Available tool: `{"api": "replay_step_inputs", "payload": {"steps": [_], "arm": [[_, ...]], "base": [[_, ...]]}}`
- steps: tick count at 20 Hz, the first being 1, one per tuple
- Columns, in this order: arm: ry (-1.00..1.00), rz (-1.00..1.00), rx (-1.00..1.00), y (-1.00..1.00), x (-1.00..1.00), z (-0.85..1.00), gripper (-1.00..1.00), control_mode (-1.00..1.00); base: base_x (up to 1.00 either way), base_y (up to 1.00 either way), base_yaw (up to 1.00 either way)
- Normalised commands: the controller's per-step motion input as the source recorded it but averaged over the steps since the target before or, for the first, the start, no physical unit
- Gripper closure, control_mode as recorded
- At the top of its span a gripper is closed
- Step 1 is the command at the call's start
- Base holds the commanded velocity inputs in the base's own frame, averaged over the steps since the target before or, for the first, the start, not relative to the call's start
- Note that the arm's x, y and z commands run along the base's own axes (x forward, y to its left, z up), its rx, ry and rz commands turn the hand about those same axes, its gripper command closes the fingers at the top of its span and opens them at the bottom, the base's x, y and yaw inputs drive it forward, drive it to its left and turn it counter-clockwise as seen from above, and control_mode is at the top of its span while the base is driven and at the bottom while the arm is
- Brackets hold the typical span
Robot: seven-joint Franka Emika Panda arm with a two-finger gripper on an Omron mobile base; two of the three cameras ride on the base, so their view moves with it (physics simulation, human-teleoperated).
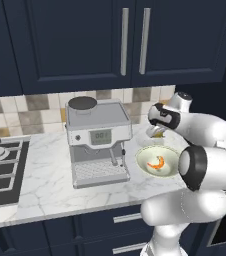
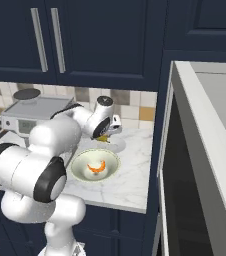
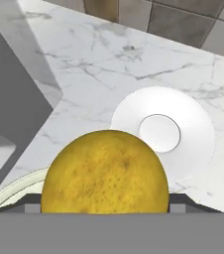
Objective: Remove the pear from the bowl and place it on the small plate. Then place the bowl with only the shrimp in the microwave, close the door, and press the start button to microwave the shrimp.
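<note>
My gripper (image 1: 158, 131) is shut on the yellow pear (image 3: 104, 173) and holds it in the air. The pear (image 2: 103, 136) hangs over the near edge of the small white plate (image 3: 183, 149), which lies on the marble counter behind the bowl. The pale green bowl (image 1: 142, 159) stands near the counter's front edge with the orange shrimp (image 1: 157, 163) alone in it. From the right base, the bowl (image 2: 77, 167) and the shrimp (image 2: 96, 168) sit just in front of the hand. A sliver of the bowl's rim (image 3: 10, 196) shows under the pear.
A grey coffee machine (image 1: 97, 142) stands left of the bowl, close to the plate. A gas hob (image 1: 0, 167) takes up the counter's far left. The white-framed microwave (image 2: 205, 150), its dark inside open, is right of the counter. Dark cabinets hang overhead.
</note>
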Motion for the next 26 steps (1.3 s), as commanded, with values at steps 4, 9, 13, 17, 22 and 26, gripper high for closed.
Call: {"api": "replay_step_inputs", "payload": {"steps": [4, 9, 13, 17, 22, 26], "arm": [[0.07, 0.02, 0.02, 0.0, 0.41, -0.32, 1.0, -1.0], [0.12, 0.01, 0.0, 0.0, 0.39, -0.45, 1.0, -1.0], [0.09, 0.0, 0.01, 0.0, 0.38, -0.33, 1.0, -1.0], [0.06, 0.0, 0.02, 0.0, 0.41, -0.15, 1.0, -1.0], [0.1, 0.0, 0.01, 0.0, 0.42, -0.26, 1.0, -1.0], [0.08, 0.01, 0.0, 0.0, 0.3, -0.44, 1.0, -1.0]], "base": [[0.0, 0.0, 0.0], [0.0, 0.0, 0.0], [0.0, 0.0, 0.0], [0.0, 0.0, 0.0], [0.0, 0.0, 0.0], [0.0, 0.0, 0.0]]}}
